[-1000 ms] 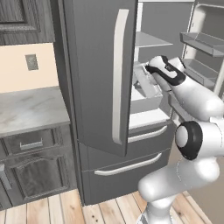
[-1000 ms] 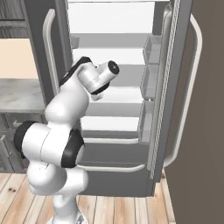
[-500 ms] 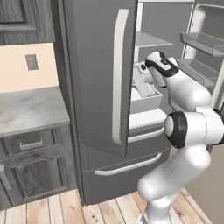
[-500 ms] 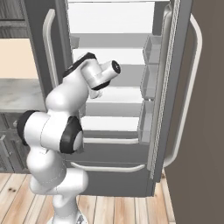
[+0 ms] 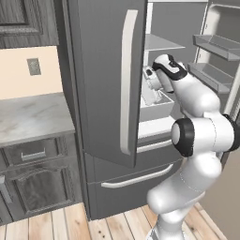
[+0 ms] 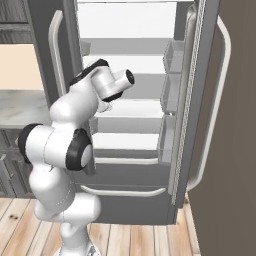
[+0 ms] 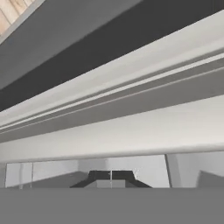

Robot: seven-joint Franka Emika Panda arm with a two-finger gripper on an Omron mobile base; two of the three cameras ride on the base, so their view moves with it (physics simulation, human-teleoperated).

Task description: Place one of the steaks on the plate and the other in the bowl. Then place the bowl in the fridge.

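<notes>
- Fridge (image 5: 108,84) standing with both doors swung wide, white shelves (image 6: 125,107) showing between them.
- Hand (image 7: 111,176) sitting just inside, near a shelf edge, fingertips pressed together, pinching nothing visible.
- Bench (image 5: 33,117) lying left of the fridge.

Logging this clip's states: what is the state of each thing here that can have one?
Fridge: both upper doors open, shelves bare where visible.
Lower drawers: shut.
Claw: shut, holding nothing, reaching in between the doors.
Cabinet drawer: shut.
</notes>
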